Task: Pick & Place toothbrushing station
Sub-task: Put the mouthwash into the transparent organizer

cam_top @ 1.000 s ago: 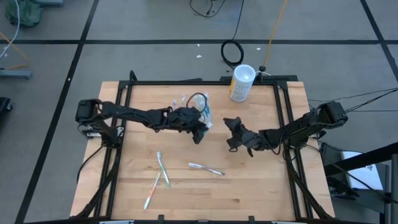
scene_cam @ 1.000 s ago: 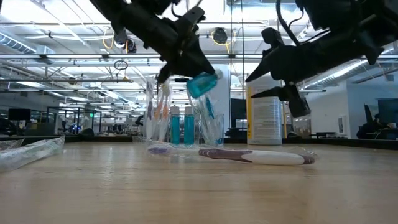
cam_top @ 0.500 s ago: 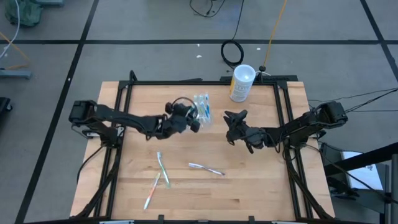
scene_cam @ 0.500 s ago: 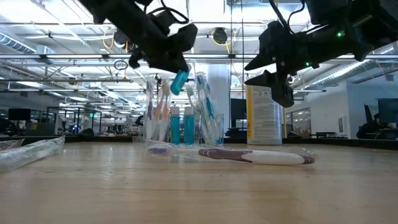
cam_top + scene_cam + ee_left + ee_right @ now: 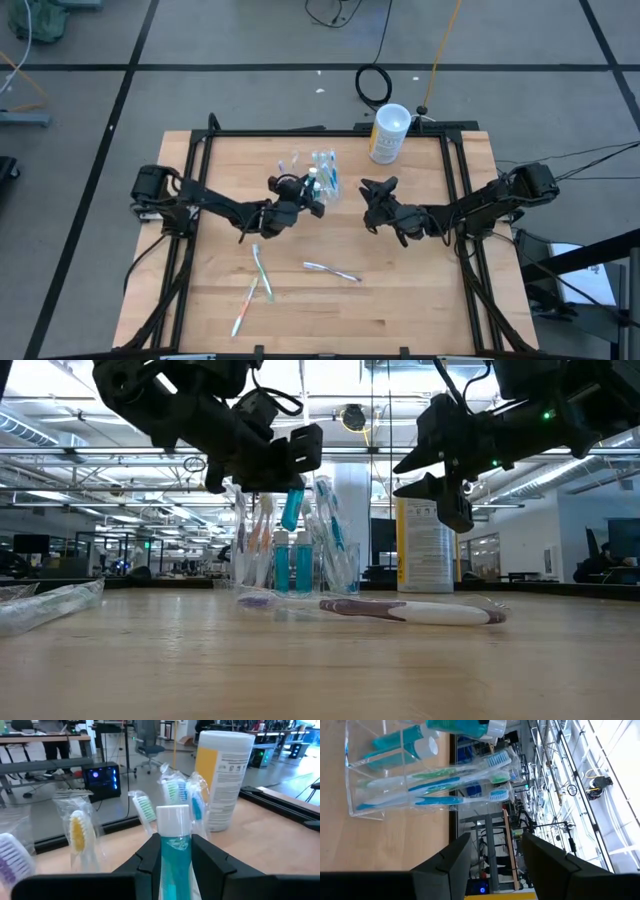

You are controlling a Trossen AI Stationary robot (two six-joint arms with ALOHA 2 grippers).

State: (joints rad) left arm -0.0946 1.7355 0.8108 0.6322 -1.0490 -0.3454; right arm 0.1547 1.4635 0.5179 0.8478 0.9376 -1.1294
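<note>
Left pincer: over the middle of the tabletop, raised above the wood; its two dark fingers clamp a teal toothpaste tube between them, white cap beyond the fingertips. In the low view the tube hangs tilted, cap end uppermost, just above the clear holder and beside the brush heads.

Clear holder: stands upright near the tabletop's far edge, just beyond the left pincer. Contents: wrapped toothbrushes standing heads up, green, blue and yellow bristles showing; two more teal tubes upright inside it, seen from the low view.

Right pincer: hovers off the tabletop to the right of the holder, well apart from it, fingers spread wide with nothing between them, pointed toward the holder.

Loose items: two pale toothbrushes lying crossed on the near left part of the tabletop; one wrapped purple-and-white toothbrush lying near the middle, closer to the front edge.

White canister: yellowish label, upright at the far edge, to the right of the holder and apart from it
</note>
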